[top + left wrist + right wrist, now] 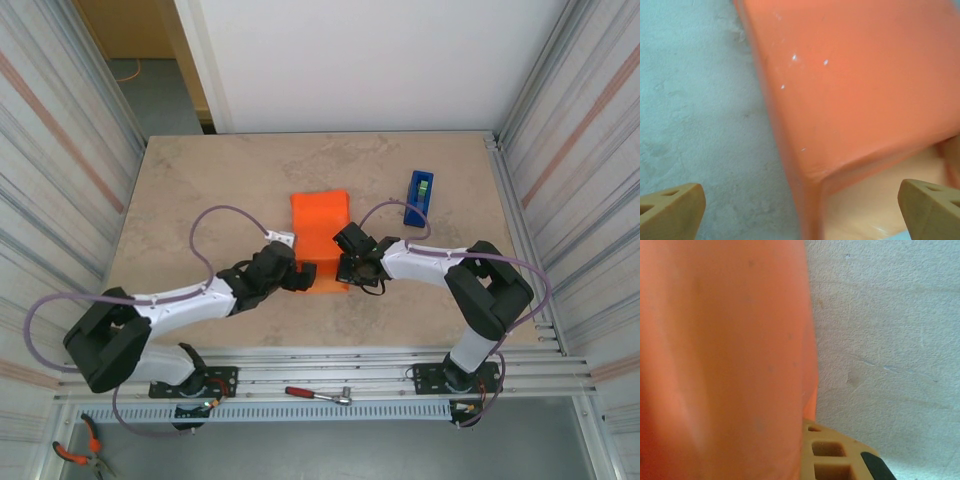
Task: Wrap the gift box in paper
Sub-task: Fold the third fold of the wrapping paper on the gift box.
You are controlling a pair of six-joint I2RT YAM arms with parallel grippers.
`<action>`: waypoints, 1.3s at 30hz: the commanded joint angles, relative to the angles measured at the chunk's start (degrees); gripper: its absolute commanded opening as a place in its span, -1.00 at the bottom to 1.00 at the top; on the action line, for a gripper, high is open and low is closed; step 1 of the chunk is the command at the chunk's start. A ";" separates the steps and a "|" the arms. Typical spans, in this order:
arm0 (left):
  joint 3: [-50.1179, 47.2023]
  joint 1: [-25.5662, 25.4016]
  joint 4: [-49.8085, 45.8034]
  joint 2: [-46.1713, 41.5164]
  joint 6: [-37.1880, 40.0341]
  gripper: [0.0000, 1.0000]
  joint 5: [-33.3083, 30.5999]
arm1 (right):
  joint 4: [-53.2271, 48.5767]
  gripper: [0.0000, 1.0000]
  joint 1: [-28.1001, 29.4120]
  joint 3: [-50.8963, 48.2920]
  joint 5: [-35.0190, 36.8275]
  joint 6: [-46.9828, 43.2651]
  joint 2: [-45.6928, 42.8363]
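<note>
My left fingers (pixel 670 210) stand wide open astride the near-left corner of the orange paper (pixel 320 225), which lies mid-table (pixel 200 190). My right fingers (pixel 835 455) are closed, seemingly pinching its right edge.

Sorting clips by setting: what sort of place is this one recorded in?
Probably a lab robot cell: a stone-look tabletop boxed in by ribbed panels, two arms bolted to metal rails at its near edge, a ratchet wrench and pliers left by the rails.

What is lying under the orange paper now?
The paper rests on the stone table, folded into a boxy shape. Whatever it wraps is fully covered, so I cannot tell.
</note>
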 commanded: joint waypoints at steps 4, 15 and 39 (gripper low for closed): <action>-2.90 2.13 1.13 -3.45 -5.99 0.70 5.71 | -2.19 -0.94 0.31 1.21 0.12 0.06 0.79; -2.69 2.29 5.56 2.31 -4.83 0.44 5.57 | -2.26 -0.92 0.41 1.29 -0.27 0.06 0.95; 0.37 -3.23 9.25 15.10 -2.13 -0.12 -7.58 | -11.14 0.53 -0.08 0.86 4.87 0.66 -11.74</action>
